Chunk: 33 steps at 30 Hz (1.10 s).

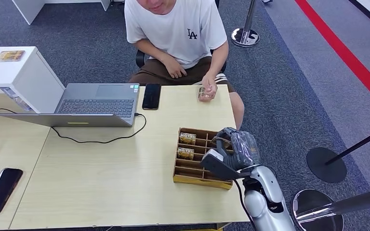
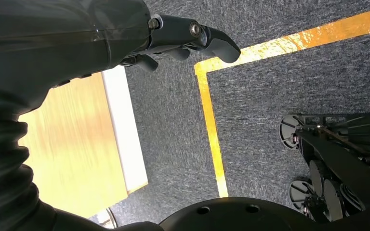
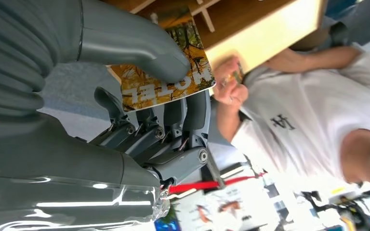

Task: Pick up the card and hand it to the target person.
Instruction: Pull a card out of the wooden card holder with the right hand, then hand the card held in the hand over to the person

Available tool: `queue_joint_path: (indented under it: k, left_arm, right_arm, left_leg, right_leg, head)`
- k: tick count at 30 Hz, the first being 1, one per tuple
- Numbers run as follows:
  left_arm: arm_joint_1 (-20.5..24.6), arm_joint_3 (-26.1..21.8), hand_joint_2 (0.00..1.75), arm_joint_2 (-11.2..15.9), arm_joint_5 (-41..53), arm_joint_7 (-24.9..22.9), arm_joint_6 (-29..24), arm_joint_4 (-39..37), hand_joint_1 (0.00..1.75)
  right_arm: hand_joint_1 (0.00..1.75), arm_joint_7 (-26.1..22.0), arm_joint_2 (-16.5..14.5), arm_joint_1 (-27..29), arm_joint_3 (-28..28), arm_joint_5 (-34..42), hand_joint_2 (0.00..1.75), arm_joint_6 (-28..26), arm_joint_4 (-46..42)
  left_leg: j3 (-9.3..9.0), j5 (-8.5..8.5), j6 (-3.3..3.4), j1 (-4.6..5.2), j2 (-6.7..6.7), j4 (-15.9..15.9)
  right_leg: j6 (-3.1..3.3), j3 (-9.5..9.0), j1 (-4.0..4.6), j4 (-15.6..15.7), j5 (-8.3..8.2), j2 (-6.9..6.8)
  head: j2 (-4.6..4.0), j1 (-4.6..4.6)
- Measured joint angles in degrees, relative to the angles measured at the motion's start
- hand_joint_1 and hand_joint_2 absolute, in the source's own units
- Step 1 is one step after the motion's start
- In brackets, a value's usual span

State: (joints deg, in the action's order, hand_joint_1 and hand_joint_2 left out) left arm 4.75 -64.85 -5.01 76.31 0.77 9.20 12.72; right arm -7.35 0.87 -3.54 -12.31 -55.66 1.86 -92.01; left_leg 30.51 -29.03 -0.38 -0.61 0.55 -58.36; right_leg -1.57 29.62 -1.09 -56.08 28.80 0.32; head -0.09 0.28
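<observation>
Right hand pinches the card between thumb and fingers: an autumn-leaf print in orange and yellow, pale block lettering across it. From the head camera that hand hovers over the tray at the table's edge. Across sits the person. Left hand hangs over carpet, fingers curled, holding nothing.

Card: orange-yellow autumn-leaf print, white lettering, pinched by the grey thumb and dark fingers of the right hand. Table: pale wood grain. Divided box: brown cardboard, holding matching yellow cards. Laptop: silver, black cable. 2 phones, black. Person's T-shirt: white, dark logo. Carpet: dark grey, red barrier belt above it; yellow floor tape in the left wrist view.
</observation>
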Motion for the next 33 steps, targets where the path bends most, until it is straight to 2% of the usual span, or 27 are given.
queue_joint_path:
  k: [8,17,26,33]
  left_arm:
    - [0.0,0.0,1.75,0.0,0.0,0.4,-0.1,0.0,0.0]
    - [0.0,0.0,1.75,0.0,0.2,0.4,-0.1,0.0,0.0]
    - [0.2,0.0,1.75,0.0,0.6,0.7,0.0,0.0,0.0]
    - [0.4,0.0,1.75,0.0,1.0,0.6,0.1,0.0,0.0]
  right_arm:
    - [1.47,-4.4,1.4,1.0,0.0,4.7,1.75,0.6,-4.8]
    - [1.47,-10.5,2.5,0.0,0.4,15.6,1.75,3.6,-7.0]
    - [1.47,-12.6,2.3,-8.1,1.1,22.6,1.75,4.4,-2.4]
    - [1.47,-15.2,-0.2,-15.8,1.3,23.8,1.75,-0.1,6.0]
  left_leg:
    - [-0.01,0.0,0.0,0.0,0.0,0.0]
    - [0.01,0.0,0.0,0.0,0.0,0.0]
    - [0.0,0.05,0.03,0.0,-0.01,0.0]
    - [0.0,0.06,0.03,0.0,-0.01,0.0]
  right_leg:
    - [0.0,0.0,0.0,0.0,0.0,0.0]
    - [0.0,-0.01,0.0,0.0,0.0,0.0]
    - [-0.02,-0.05,0.0,0.0,-0.02,0.01]
    - [-0.01,-0.03,0.0,0.0,-0.03,0.02]
  head:
    - [0.0,0.01]
    - [0.0,0.0]
    - [0.0,0.0]
    - [0.0,-0.01]
